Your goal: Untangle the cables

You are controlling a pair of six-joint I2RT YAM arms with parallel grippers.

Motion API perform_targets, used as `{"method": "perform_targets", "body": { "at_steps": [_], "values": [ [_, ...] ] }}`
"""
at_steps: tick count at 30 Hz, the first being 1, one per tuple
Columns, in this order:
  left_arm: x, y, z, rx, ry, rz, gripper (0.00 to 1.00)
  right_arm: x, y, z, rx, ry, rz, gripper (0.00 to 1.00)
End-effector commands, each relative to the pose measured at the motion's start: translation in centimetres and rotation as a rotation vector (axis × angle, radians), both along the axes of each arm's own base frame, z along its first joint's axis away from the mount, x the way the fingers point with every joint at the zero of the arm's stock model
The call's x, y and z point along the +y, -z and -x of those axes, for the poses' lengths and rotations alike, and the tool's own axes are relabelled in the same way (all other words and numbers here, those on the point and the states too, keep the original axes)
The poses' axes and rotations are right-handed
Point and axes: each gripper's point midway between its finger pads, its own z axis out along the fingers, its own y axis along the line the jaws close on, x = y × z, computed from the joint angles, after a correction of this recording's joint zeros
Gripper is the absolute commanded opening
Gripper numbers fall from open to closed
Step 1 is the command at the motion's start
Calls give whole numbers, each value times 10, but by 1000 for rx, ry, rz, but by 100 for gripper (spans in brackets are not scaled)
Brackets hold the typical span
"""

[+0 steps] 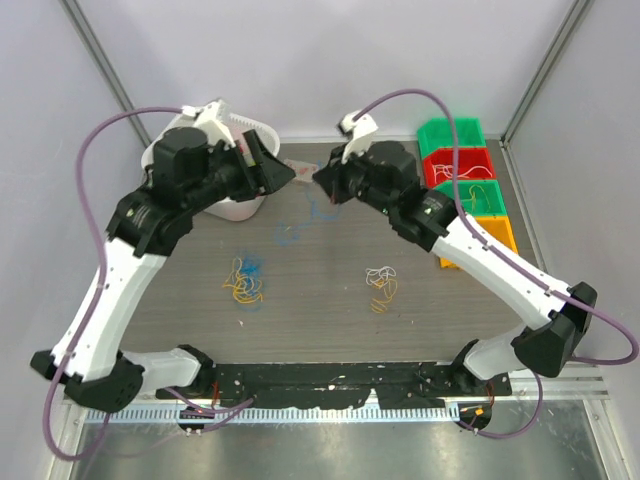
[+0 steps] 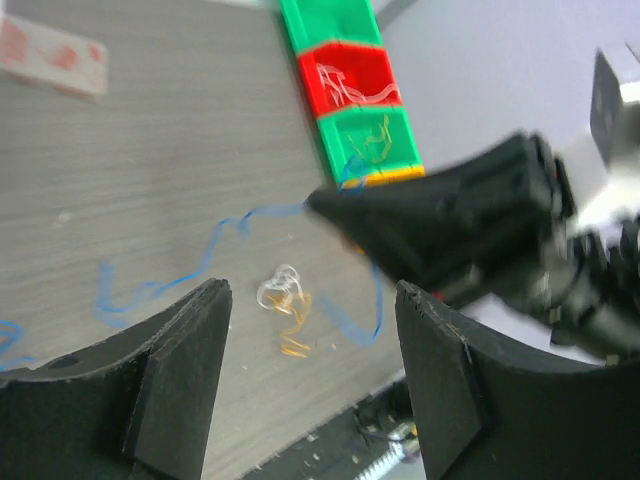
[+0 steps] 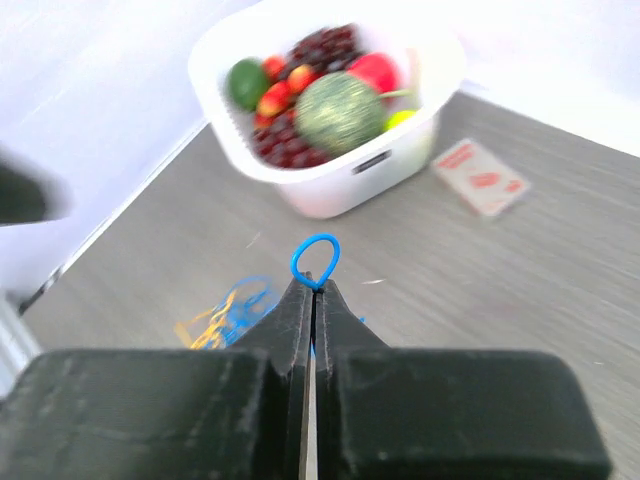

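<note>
Right tool (image 3: 313,290) is gripping the blue cable (image 3: 316,258), slack trailing toward 7 o'clock; the open left tool (image 2: 312,310) is hovering at 9 o'clock.

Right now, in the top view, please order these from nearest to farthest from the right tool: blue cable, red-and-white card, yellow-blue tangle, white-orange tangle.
1. blue cable: pinched in the shut right tool.
2. red-and-white card: lying just beyond the tool, on the far side.
3. yellow-blue tangle, near left, and white-orange tangle, near right: too close to call.
</note>
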Motion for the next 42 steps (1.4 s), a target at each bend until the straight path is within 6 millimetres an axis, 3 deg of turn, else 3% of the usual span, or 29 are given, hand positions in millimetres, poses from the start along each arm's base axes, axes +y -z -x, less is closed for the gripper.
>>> {"method": "perform_targets", "body": {
  "at_steps": [1,5,6,7,10,15,17,19,20,21,22,23,24,25,26,28,33,37,42],
  "values": [
    [51,-43,-2,-286,-182,-60,70,-56,-37,-63,-65,213,-160,1],
    [79,-26,1,-355,-252,-183,72,-128,-39,-122,-89,506,-179,1],
    [83,-22,2,-360,-256,-211,73,-156,-40,-140,-97,622,-178,1],
    [86,-18,2,-364,-255,-239,74,-168,-34,-151,-90,675,-160,1],
    [85,-4,-1,-362,-215,-318,76,-229,-41,-179,-144,875,-132,1],
    [85,10,-18,-378,-200,-437,79,-292,-34,-232,-189,1011,-87,1],
    [82,14,-26,-377,-175,-484,79,-309,-21,-254,-179,1034,-74,1],
    [79,15,-31,-382,-146,-522,79,-324,-20,-273,-200,1061,-81,1],
    [78,18,-33,-375,-134,-539,79,-328,-4,-285,-182,1076,-56,1],
    [77,20,-35,-368,-125,-553,79,-338,-10,-290,-197,1094,-61,1],
    [78,23,-36,-363,-120,-562,79,-343,8,-301,-175,1101,-46,1],
    [78,25,-38,-362,-118,-567,79,-350,5,-305,-184,1113,-55,1],
    [79,26,-40,-360,-120,-569,79,-355,20,-315,-167,1117,-44,1],
    [80,29,-42,-354,-122,-570,79,-362,14,-319,-179,1125,-54,1],
    [80,29,-44,-352,-122,-566,79,-363,28,-328,-159,1123,-43,1],
    [83,31,-51,-338,-124,-567,79,-368,30,-335,-155,1125,-48,1],
    [86,32,-66,-326,-133,-574,79,-370,12,-336,-171,1126,-75,1],
    [83,38,-73,-316,-121,-586,80,-368,-36,-328,-229,1118,-130,1],
    [82,50,-77,-297,-109,-594,80,-370,-59,-322,-265,1127,-158,1]
  ]
}}
